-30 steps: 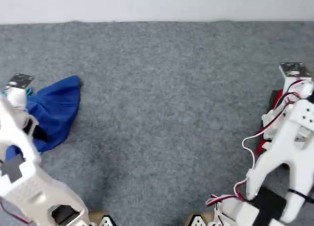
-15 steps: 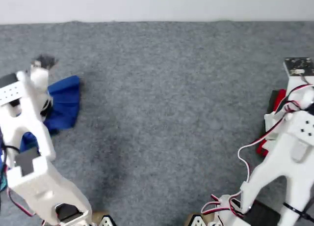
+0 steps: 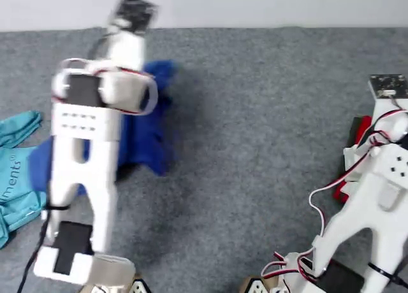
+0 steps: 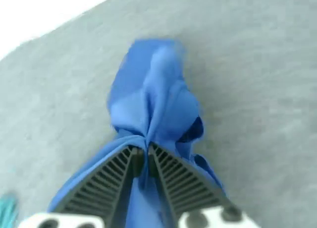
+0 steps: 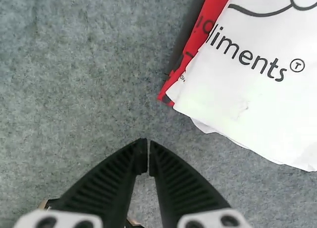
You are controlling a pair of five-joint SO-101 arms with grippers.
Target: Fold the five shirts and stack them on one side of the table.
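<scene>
The blue shirt (image 4: 148,99) is bunched and creased rather than flat. Its cloth is gathered into a tight pleat where the left gripper (image 4: 146,149) pinches it, with the jaws closed on the fabric. From that pinch the shirt fans out in loose folds towards the near side of the table (image 3: 255,114). In the high view it lies under and beside the left arm (image 3: 86,146), in the far-left part of the table, and its upper lobe comes near the far edge by the white wall (image 3: 255,6).

A teal shirt (image 3: 16,178) lies crumpled at the left margin, close to the blue one (part of it is cut off by the frame).

On the right, a folded white shirt (image 5: 257,79) rests on a red shirt (image 5: 198,39), whose edge shows along the side. This pile sits at the right edge of the table, partly under the right arm (image 3: 376,197). The right gripper (image 5: 148,147) has its jaws shut on nothing and hangs over bare grey surface just beside the corner of the pile.

A wide stretch of grey table lies open between the two arms, from the near edge to the far one.
</scene>
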